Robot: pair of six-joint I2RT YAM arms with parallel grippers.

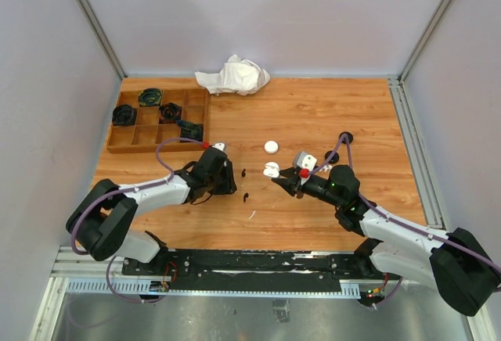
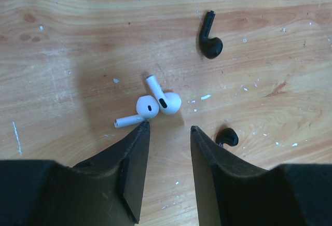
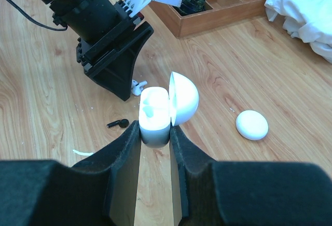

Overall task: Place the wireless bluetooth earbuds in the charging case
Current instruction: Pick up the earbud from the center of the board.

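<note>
- Currently the two white earbuds [image 2: 148, 107] lie on the table [image 2: 62, 39], heads touching and stems splayed apart. They sit just ahead of the left gripper [image 2: 169, 127].
- Your left gripper's jaws stand part open with nothing between them. One tip is almost against the stem of the nearer bud.
- Pick one bud, not the pair. Because they touch, closing over both would likely flick one away.
- I'd straddle the rounded head rather than the thin stem, centre the gap over it, come down square, then close slowly.
- Expect them to slip: they look like smooth, glossy plastic, tiny and curved, against blunt black wedge-shaped fingers.
- The charging case [image 3: 154, 113] is in your right gripper [image 3: 154, 127], clamped tight by its lower half. Its domed lid is hinged open to one side and the wells are exposed. It is white, glossy and rounded, so hold it level for the drop-in.
- Two black earbuds [image 2: 210, 39] lie nearby, one farther ahead and one just beside your left gripper's other fingertip. Take care not to nudge the near one as you close.
- The table looks like hard wood-grain laminate, flecked with pale specks, so a bud should slide easily on it.
- Farther out, a closed white puck-like case [image 3: 252, 125] rests apart from the held one, and a thin white sliver [image 3: 80, 153] lies near the right gripper.
- At the far side are a wooden compartment tray [image 3: 207, 13] and a crumpled white cloth [image 3: 306, 13].
</note>
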